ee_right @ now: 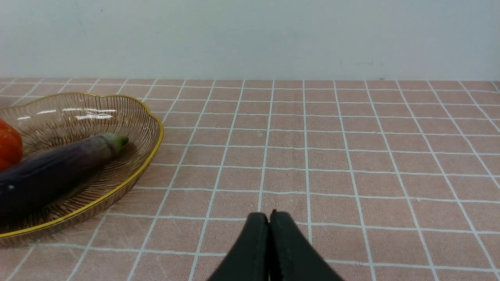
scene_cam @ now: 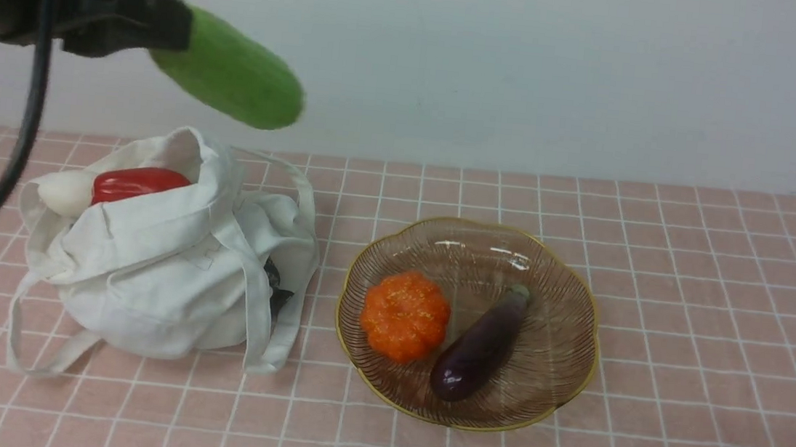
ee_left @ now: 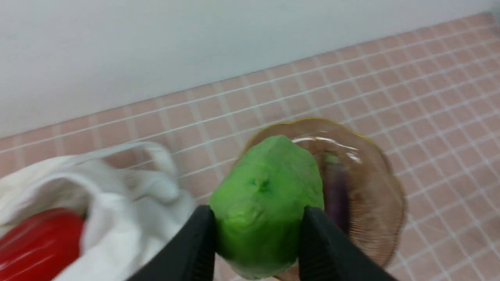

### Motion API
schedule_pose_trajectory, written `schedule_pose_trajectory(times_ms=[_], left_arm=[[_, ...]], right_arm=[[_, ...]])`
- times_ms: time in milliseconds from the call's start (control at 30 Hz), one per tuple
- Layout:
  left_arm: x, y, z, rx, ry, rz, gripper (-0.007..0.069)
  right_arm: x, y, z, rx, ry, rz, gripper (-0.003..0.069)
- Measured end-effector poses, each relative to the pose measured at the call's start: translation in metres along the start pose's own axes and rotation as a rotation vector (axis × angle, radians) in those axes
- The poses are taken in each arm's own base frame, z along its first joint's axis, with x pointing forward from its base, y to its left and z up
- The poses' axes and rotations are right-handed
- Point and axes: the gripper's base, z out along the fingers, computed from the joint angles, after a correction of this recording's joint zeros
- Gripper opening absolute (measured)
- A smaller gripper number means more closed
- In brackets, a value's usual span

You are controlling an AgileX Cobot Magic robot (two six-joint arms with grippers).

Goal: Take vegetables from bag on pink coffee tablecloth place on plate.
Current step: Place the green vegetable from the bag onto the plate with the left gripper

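Note:
My left gripper is shut on the green cucumber and holds it high in the air, above the bag. In the left wrist view the cucumber sits between the black fingers. The off-white bag lies at the left on the pink tablecloth, with the red pepper and white radish at its open mouth. The plate stands right of the bag. My right gripper is shut and empty, low over the cloth to the right of the plate.
An orange pumpkin and a dark purple eggplant lie in the plate. The bag's strap handles trail on the cloth at its front. A pale wall stands behind the table.

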Motion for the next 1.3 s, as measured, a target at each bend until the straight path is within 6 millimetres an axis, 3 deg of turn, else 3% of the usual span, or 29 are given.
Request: schedule_pose_trajectory(times_ms=[100, 200, 233, 267, 333, 367, 533, 733, 900, 967, 1200, 1300], left_arm=[[0.003, -0.024, 0.019, 0.09, 0.047, 0.054, 0.025], [0.013, -0.056, 0.067, 0.189, 0.141, 0.13, 0.025], [0.014, -0.06, 0.07, 0.2, 0.147, 0.138, 0.025], [0.02, -0.073, 0.094, 0.227, 0.179, 0.158, 0.025], [0.026, -0.082, 0.116, 0.24, 0.198, 0.17, 0.025], [0.033, -0.09, 0.137, 0.246, 0.209, 0.177, 0.025], [0.054, -0.099, 0.198, 0.221, 0.209, 0.175, 0.025], [0.076, -0.098, 0.241, 0.193, 0.236, 0.181, 0.025], [0.088, -0.096, 0.255, 0.191, 0.275, 0.21, 0.0255], [0.09, -0.095, 0.257, 0.192, 0.284, 0.218, 0.0293], [0.095, -0.094, 0.257, 0.196, 0.328, 0.248, 0.0574], [0.091, -0.094, 0.247, 0.195, 0.351, 0.298, 0.0618]], right_arm=[[0.0, 0.0, 0.0, 0.0, 0.0, 0.0, -0.0015], [0.0, 0.0, 0.0, 0.0, 0.0, 0.0, -0.0015], [0.0, 0.0, 0.0, 0.0, 0.0, 0.0, -0.0015], [0.0, 0.0, 0.0, 0.0, 0.0, 0.0, -0.0015], [0.0, 0.0, 0.0, 0.0, 0.0, 0.0, -0.0015], [0.0, 0.0, 0.0, 0.0, 0.0, 0.0, -0.0015], [0.0, 0.0, 0.0, 0.0, 0.0, 0.0, -0.0015], [0.0, 0.0, 0.0, 0.0, 0.0, -0.001, -0.0015], [0.0, 0.0, 0.0, 0.0, 0.0, -0.005, -0.0015], [0.0, 0.0, 0.0, 0.0, 0.0, -0.005, -0.0015], [0.0, 0.0, 0.0, 0.0, 0.0, -0.005, -0.0015], [0.0, 0.0, 0.0, 0.0, 0.0, -0.005, -0.0015]])
